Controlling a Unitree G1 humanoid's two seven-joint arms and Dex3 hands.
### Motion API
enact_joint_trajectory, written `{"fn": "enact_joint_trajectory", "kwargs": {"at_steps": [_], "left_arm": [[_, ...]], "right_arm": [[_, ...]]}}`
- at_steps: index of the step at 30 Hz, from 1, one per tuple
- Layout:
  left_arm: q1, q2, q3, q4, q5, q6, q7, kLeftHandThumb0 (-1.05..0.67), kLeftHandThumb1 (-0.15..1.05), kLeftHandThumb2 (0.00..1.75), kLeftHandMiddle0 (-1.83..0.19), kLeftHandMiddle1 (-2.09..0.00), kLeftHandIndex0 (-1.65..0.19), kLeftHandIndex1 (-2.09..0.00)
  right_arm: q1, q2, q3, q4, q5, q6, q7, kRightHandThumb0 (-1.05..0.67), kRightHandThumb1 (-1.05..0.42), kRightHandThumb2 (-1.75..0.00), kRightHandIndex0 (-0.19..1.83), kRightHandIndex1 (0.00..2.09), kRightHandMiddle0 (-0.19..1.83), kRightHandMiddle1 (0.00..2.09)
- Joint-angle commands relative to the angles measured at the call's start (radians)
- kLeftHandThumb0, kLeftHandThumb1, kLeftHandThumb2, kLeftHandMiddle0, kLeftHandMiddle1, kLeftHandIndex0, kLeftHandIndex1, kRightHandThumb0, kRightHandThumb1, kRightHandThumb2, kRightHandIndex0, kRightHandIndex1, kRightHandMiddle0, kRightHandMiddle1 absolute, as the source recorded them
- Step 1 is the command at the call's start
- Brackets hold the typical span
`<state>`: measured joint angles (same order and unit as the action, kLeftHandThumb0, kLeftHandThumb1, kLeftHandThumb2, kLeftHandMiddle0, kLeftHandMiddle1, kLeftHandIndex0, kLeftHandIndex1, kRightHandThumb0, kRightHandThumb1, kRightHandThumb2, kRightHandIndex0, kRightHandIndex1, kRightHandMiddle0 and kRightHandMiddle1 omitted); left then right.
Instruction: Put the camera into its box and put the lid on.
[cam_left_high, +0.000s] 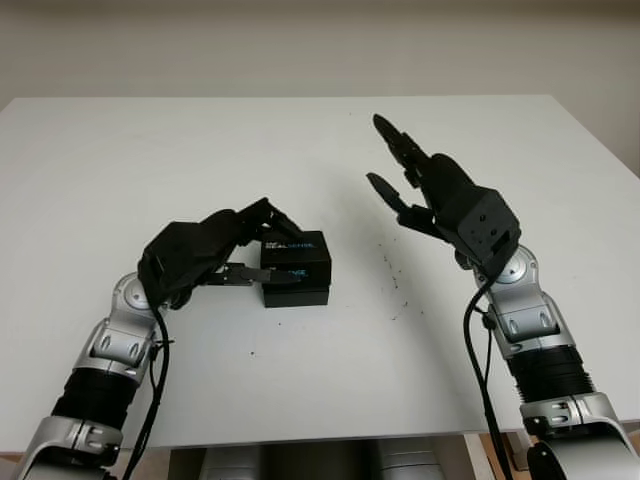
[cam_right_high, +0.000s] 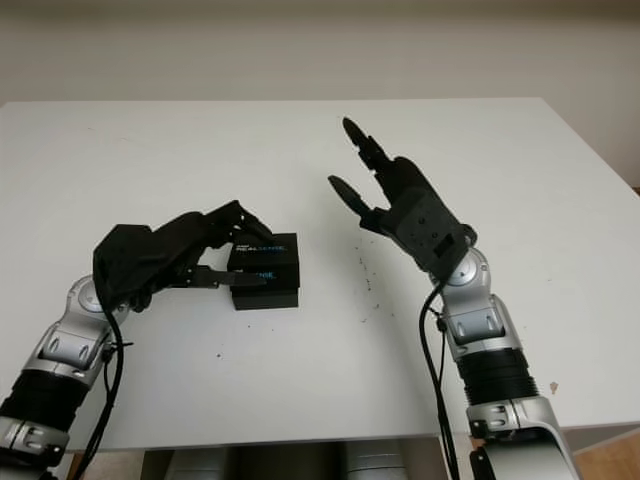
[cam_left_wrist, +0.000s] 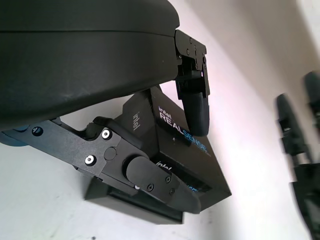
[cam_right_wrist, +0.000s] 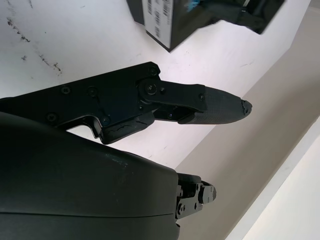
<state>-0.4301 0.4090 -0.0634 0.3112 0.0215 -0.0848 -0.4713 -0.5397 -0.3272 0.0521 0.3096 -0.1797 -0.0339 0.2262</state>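
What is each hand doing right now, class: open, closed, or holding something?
Left hand: closed on the black box, fingers on its lid and front.
Right hand: open, raised above the table, holding nothing.

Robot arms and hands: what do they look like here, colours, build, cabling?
Both hands, left hand and right hand, are matte black shells with two jointed, screw-fastened fingers. Forearms are silver metal with black ribbed sections, and a loose black cable runs along each wrist.

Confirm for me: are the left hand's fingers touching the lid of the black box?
Touching. The left wrist view shows one of the left hand's fingers pressed on the lid top and another against the box side.
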Motion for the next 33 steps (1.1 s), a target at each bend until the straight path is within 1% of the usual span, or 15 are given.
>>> {"fn": "enact_joint_trajectory", "kwargs": {"at_steps": [1, 7, 13, 18, 22, 26, 33], "left_arm": [[0.017, -0.002, 0.018, -0.028, -0.009, -0.016, 0.009, -0.24, 0.98, 0.05, -0.16, -1.62, -0.17, -1.55], [0.038, -0.002, 0.026, -0.043, -0.023, -0.050, 0.002, -0.21, 0.99, 0.05, -0.17, -1.59, -0.17, -1.56], [0.049, 0.005, 0.024, -0.046, -0.025, -0.075, -0.009, -0.20, 1.00, 0.06, -0.16, -1.59, -0.13, -1.62], [0.053, 0.004, 0.022, -0.033, -0.020, -0.102, -0.007, -0.20, 1.00, 0.05, -0.16, -1.58, -0.12, -1.62], [0.056, 0.009, 0.015, -0.018, 0.002, -0.126, -0.003, -0.15, 1.01, 0.06, -0.15, -1.54, -0.11, -1.60], [0.043, 0.009, 0.005, 0.023, 0.041, -0.150, 0.013, -0.13, 1.01, 0.06, -0.17, -1.50, -0.12, -1.60], [0.006, -0.003, -0.026, 0.131, 0.134, -0.253, 0.081, -0.14, 1.00, 0.05, -0.20, -1.47, -0.12, -1.55]], "right_arm": [[-0.015, -0.009, -0.003, -0.002, 0.002, -0.007, 0.002, -0.70, -1.05, -0.53, 0.00, 0.05, 0.02, 0.05], [-0.015, -0.011, 0.001, -0.005, -0.004, -0.004, 0.002, -0.71, -1.05, -0.53, 0.00, 0.05, 0.02, 0.05], [-0.010, -0.012, 0.000, -0.011, -0.004, 0.007, 0.006, -0.72, -1.05, -0.54, 0.00, 0.05, 0.01, 0.05], [-0.007, -0.015, -0.003, -0.012, -0.002, 0.005, 0.007, -0.73, -1.05, -0.54, 0.00, 0.05, 0.01, 0.05], [-0.007, -0.016, -0.004, -0.019, 0.002, 0.013, 0.013, -0.72, -1.05, -0.54, 0.00, 0.05, 0.01, 0.05], [-0.007, -0.016, -0.004, -0.016, 0.005, 0.009, 0.014, -0.72, -1.05, -0.53, -0.01, 0.05, 0.01, 0.05], [-0.001, -0.017, -0.005, -0.029, -0.001, 0.010, 0.011, -0.72, -1.05, -0.53, 0.00, 0.06, 0.01, 0.05]]}}
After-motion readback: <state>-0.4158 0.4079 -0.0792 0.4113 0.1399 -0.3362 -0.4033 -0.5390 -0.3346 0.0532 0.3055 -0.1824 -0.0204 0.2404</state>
